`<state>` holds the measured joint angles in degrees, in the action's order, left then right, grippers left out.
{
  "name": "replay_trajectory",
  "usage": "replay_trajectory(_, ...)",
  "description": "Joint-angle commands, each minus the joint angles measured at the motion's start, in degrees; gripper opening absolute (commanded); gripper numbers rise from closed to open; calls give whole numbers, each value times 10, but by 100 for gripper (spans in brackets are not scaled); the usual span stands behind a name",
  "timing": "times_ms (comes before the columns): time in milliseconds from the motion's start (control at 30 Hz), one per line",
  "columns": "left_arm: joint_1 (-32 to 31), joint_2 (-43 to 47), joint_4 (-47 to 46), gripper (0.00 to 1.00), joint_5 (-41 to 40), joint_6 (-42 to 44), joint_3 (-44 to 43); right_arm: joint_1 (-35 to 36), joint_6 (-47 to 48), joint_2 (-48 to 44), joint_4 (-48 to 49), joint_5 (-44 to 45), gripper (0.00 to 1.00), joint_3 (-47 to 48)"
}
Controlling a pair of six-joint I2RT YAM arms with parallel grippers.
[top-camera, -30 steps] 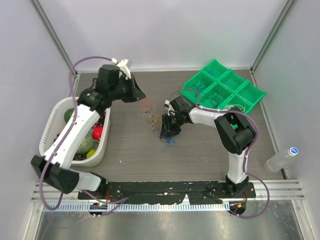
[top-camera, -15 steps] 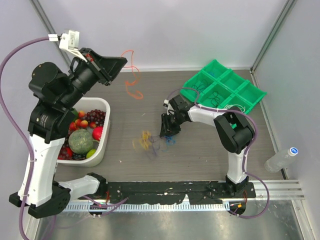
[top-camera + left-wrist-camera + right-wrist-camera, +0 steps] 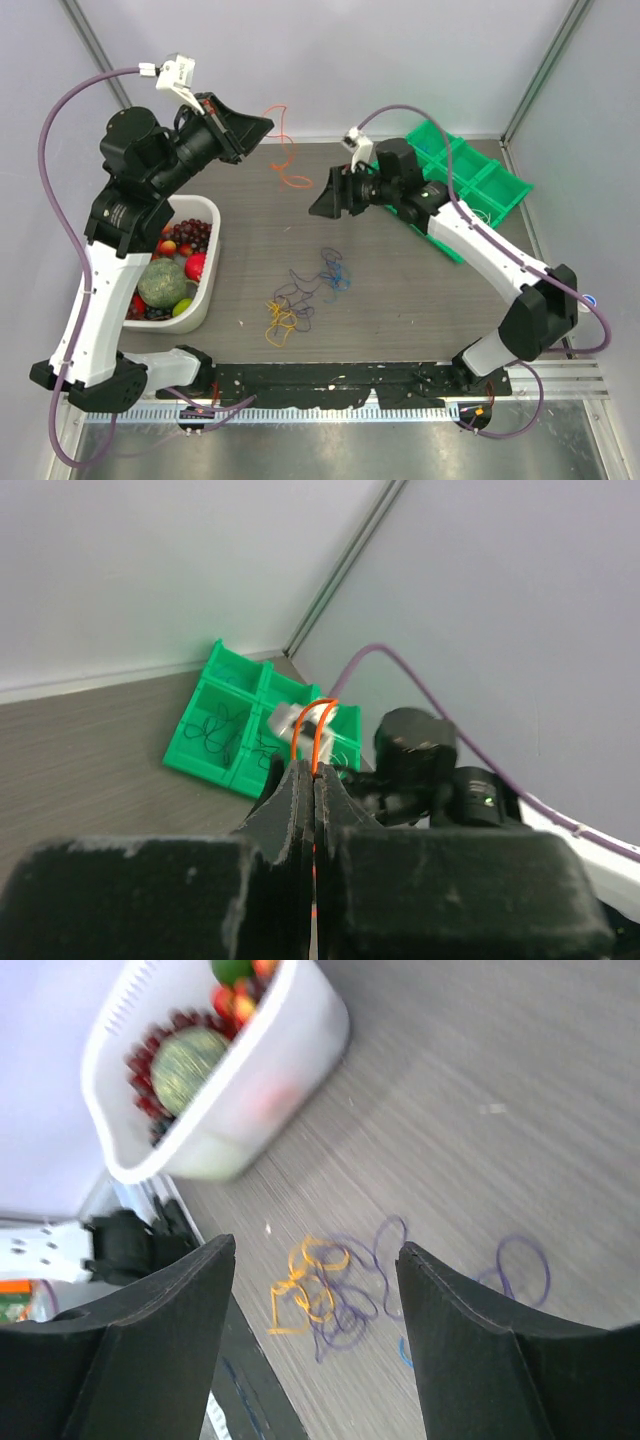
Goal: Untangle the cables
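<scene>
Left gripper (image 3: 264, 127) is raised high over the far-left of the table (image 3: 430, 290), jaws pinched fully together on one orange cable (image 3: 284, 150). In the left wrist view the orange cable (image 3: 315, 725) loops up out of the closed tips. From the top cam it hangs down-right from the tips, long axis roughly vertical. Lower end is prob. off the table, but can't be sure from this angle.

Right gripper (image 3: 316, 208) is also lifted, jaws spread wide w/ nothing between them. It points left and down.

Rest of the cable pile (image 3: 305, 295) lies flat on the table toward the near edge, below and slightly left of the right gripper, well apart from both hands. Yellow strands (image 3: 280, 322) sit nearest the arm bases, purple strands (image 3: 296, 290) mid, blue strand (image 3: 337, 272) on the far-right side. Right wrist cam looks straight at it: yellow strands (image 3: 310, 1278) overlap purple strands (image 3: 365, 1285), so not yet separated.

Right arm is the nearer and free one, so next pick likely falls to it, going up to the orange cable by the left gripper.

Room: fruit basket (image 3: 208, 292) is near the pile's left side, green bin tray (image 3: 492, 186) is well off to the far right, w/ open table between.
</scene>
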<state>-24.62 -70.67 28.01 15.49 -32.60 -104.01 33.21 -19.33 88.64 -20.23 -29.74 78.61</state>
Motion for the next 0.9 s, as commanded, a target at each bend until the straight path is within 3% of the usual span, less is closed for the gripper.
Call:
replay_trajectory(0, -1, -5, 2, 0, 9, -21, 13, -44, -95, -34, 120, -43, 71, 13)
replay_trajectory(167, -2, -33, 45, 0, 28, -45, 14, -60, -168, -56, 262, -115, 72, 10)
replay_trajectory(333, -1, -48, 65, 0, 62, -60, 28, -61, -159, -78, 248, -75, 72, 30)
replay_trajectory(867, -1, -49, 27, 0, 123, -120, 82, -21, -153, -65, 263, -111, 72, 40)
